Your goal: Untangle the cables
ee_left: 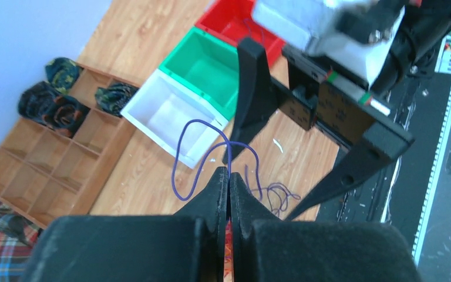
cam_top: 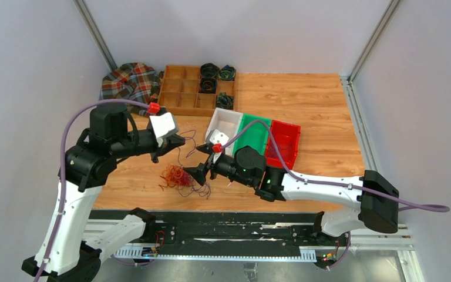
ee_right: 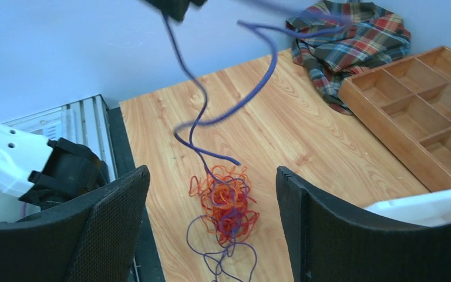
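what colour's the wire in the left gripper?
Purple. The wire pinched in the left gripper shows best in the left wrist view.

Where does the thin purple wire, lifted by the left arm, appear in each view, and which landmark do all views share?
Top external: the thin purple wire hangs left of centre, from the left gripper.
Left wrist: the wire loops at centre, above the shut jaws.
Right wrist: the wire curls from the top edge down to the red-orange tangle.
Shared landmark: the wooden compartment tray, in all three views.
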Motion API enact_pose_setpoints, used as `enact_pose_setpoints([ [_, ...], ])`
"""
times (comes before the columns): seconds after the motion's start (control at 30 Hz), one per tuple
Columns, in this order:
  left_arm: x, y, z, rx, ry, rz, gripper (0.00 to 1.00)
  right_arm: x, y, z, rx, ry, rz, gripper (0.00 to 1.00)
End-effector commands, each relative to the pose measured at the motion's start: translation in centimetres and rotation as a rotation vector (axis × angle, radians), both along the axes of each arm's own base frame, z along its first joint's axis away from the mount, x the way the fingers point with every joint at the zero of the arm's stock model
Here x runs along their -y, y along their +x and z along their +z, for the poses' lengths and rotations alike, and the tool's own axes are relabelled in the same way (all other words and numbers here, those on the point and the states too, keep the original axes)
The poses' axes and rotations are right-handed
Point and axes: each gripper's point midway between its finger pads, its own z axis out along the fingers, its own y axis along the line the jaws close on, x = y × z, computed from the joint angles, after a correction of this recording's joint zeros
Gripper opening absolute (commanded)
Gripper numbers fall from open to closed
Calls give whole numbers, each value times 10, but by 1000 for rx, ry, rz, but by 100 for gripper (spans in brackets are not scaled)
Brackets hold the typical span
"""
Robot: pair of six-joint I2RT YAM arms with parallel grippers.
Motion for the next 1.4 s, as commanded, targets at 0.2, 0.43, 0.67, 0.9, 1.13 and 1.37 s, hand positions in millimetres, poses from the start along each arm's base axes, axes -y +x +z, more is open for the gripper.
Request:
enact_pose_setpoints([
  [0.2,3,-11,55,55,-112,-1,0,-37,-7,0,9,79,33,78],
  [0.43,1,-20,84,127,-148,-8,0,-57,7,-16,2,42,-13,75],
  [0.67,-2,-32,143,256,-222,-15,0,-65,23,-58,-39,-7,-92,70],
  [0.9,-24,-21,204,490,-338,145,0,-76,28,-108,-194,-18,-93,70],
  [1.13,-52,-20,258,706,-406,290,1,-73,36,-155,-249,-72,-164,68],
  [1.37,-74,-43,316,1010,-462,336,0,-62,37,-196,-313,-119,-217,68],
])
